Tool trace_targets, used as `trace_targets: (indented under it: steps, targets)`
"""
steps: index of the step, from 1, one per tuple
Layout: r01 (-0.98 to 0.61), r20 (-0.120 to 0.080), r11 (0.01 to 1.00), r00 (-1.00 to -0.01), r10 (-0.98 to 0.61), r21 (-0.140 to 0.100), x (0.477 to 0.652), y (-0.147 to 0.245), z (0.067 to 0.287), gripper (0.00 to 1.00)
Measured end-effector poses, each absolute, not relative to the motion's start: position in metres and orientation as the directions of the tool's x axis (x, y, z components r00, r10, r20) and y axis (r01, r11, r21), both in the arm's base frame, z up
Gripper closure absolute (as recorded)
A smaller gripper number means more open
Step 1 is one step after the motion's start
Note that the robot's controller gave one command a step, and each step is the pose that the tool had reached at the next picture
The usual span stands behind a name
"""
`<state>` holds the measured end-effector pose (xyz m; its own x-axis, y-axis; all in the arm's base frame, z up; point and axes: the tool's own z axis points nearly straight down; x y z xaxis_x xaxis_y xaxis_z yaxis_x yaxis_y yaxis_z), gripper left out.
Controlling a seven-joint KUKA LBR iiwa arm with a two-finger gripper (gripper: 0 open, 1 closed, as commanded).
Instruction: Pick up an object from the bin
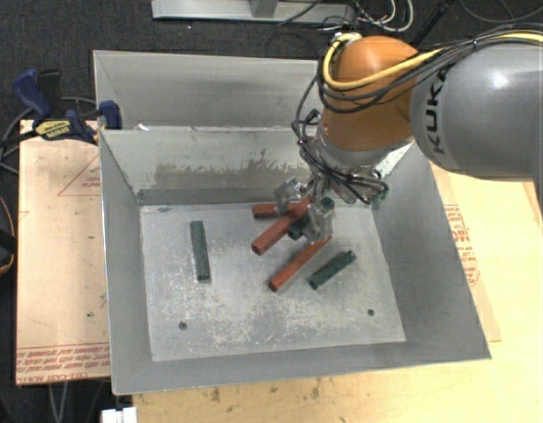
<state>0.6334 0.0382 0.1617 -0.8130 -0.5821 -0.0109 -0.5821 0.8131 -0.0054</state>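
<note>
camera view looks down into a grey metal bin [122, 263]. at 9 o'clock on the bin floor lies a dark green bar [199, 250], all alone and well apart from the others. its long side runs from 12 o'clock to 6 o'clock. moving right, a little bunch of bars lies near the middle of the floor, up toward 12 o'clock. a short red-brown bar [266, 210] is at the top of the bunch. just under it a long red-brown bar [271, 236] lies slanted, its high end pointing to 2 o'clock. a low red-brown bar [295, 269] lies at 5 o'clock from that one, slanted the same way. the gripper [309, 211] is down in the bunch, right at the high ends of the short red-brown bar and the long red-brown bar. i cannot tell if it is open, shut or gripping a bar. a small dark bit [298, 230] peeks out just below the gripper. at 5 o'clock from the gripper lies a second green bar [331, 270], just beside the low red-brown bar and slanted like it. above the gripper sits the round orange cover [368, 95]. the big grey arm [487, 113] comes in from 3 o'clock
</note>
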Motion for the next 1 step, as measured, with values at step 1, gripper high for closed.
trace_targets:
  steps: [1]
  targets:
    - [-0.581, -0.006, 0.814, -0.814, -0.581, -0.002, 0.635, 0.0393, 0.1878, 1.0]
